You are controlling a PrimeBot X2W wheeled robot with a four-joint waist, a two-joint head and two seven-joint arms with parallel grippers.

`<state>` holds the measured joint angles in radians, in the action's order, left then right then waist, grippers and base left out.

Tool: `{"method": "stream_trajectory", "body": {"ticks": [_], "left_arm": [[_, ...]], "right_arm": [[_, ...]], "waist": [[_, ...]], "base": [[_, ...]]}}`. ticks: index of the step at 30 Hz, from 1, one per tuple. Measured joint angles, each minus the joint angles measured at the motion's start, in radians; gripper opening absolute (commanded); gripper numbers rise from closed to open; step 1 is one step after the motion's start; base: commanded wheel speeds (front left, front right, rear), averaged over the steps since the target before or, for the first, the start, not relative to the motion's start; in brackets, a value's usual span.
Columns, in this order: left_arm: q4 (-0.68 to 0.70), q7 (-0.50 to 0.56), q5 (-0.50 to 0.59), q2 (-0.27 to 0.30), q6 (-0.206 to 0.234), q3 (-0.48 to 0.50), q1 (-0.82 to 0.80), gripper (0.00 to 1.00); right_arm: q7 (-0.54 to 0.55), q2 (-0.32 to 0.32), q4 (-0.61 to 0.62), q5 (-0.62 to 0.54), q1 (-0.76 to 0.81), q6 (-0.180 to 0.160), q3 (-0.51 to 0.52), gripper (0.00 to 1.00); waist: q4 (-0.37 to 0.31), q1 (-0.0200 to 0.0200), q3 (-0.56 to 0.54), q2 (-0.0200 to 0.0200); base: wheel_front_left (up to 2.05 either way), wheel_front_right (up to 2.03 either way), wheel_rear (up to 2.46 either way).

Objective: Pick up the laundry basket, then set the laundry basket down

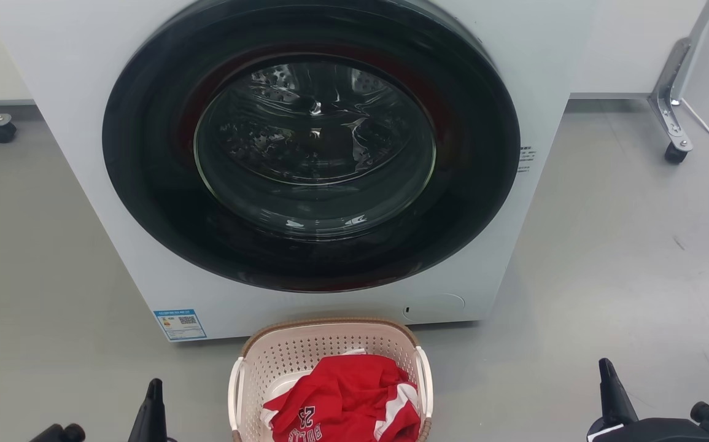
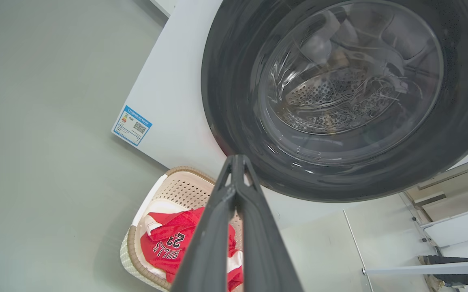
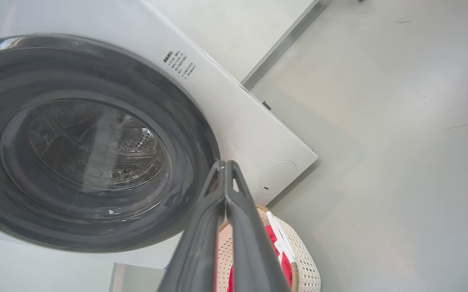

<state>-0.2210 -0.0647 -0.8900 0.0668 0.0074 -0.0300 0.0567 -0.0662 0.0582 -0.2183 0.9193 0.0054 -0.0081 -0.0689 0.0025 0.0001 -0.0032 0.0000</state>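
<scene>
Nearest us, the left gripper (image 2: 237,162) and the right gripper (image 3: 225,166) hang either side of the laundry basket (image 1: 305,359), well clear of it, each with its two dark fingers pressed together on nothing. The basket sits on the grey floor (image 1: 606,258) between them, a crumpled red jersey (image 1: 345,399) with white trim heaped inside. Just behind the basket's brown rim stands the white washing machine (image 1: 72,92), its round dark door (image 1: 311,141) shut and a blue label (image 1: 180,324) low on its front to the basket's left, and further back to the basket's right is a metal leg on a caster (image 1: 673,132).
</scene>
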Motion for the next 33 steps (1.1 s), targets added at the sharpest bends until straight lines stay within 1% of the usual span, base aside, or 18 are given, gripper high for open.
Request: {"method": "stream_trajectory", "body": {"ticks": [33], "left_arm": [[-0.051,0.117,-0.463,-0.012,-0.084,0.082,-0.082,0.0]], "right_arm": [[0.119,-0.01,-0.051,0.444,-0.061,0.081,0.132,0.0]], "waist": [[-0.002,0.0,0.003,0.0]], "base": [[0.0,0.0,0.0]]}}
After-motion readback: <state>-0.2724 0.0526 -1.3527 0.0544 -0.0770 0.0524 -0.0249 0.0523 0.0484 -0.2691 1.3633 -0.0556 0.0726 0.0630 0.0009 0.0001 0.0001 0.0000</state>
